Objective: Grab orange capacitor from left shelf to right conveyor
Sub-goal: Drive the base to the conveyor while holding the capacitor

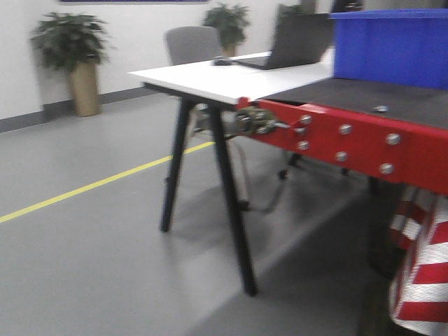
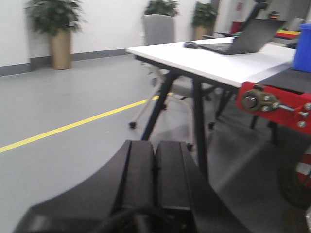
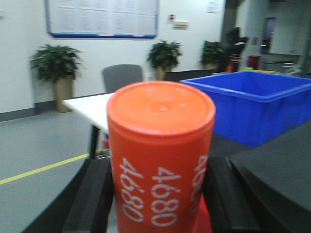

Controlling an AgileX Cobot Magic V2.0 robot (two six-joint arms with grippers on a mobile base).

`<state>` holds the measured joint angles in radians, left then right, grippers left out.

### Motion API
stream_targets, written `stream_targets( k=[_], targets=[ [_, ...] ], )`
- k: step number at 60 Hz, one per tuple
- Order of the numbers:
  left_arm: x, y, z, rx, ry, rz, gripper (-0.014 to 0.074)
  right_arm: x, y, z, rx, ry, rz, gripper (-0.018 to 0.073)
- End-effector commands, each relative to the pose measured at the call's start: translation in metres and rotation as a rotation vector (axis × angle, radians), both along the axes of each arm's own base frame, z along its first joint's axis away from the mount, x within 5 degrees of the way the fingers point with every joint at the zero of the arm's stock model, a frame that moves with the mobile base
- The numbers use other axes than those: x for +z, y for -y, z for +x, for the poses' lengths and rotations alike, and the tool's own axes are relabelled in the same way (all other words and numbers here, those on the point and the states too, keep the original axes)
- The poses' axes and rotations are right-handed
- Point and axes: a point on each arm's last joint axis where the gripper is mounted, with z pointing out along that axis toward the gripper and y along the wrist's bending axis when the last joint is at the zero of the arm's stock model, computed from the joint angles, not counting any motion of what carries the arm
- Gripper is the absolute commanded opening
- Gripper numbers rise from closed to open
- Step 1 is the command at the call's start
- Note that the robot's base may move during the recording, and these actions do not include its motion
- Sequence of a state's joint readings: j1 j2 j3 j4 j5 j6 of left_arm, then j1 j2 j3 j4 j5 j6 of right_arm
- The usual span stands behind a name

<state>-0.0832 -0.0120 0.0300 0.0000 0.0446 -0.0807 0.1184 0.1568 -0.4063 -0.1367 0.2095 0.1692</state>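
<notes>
**Right arm has the capacitor, conveyor edge dead ahead**

Right gripper: two black fingers clamped on the sides of the small orange capacitor, a plastic-looking cylinder. Long axis vertical in the wrist view, flat top up, white "4680" print running along the side. It's held in the air; can't tell whether it's over the belt. A sliver of red shows just below it.

Left gripper: black fingers pressed together, nothing between them, pointing out over open grey floor.

Next out: the conveyor's red metal front edge with bolt heads, and the dark grey woven belt behind it. A small silvery item lies on the belt near that edge. A big blue plastic bin sits further back on the belt.

The white table on splayed black legs butts against the conveyor's left end. Left of it the floor is open, crossed by a yellow line. A red-white striped cover hangs below the conveyor.

Far: open laptop, grey chair, potted plants at the wall.
</notes>
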Motion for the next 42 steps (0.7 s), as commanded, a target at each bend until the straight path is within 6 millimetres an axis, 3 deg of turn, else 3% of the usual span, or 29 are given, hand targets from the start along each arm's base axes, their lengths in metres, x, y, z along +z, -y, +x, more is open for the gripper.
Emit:
stream_targets(
  k=[1,42],
  targets=[
    [0.0100,-0.0002,-0.0024,0.000,0.106,-0.008,-0.0105,0.0157,-0.0005,-0.0022,0.004,0.104,-0.002,0.0171],
    [0.0100,-0.0002,-0.0024,0.000,0.106,-0.008,-0.0105,0.0157,-0.0005,-0.0022,0.004,0.104,-0.002,0.0171]
  ],
)
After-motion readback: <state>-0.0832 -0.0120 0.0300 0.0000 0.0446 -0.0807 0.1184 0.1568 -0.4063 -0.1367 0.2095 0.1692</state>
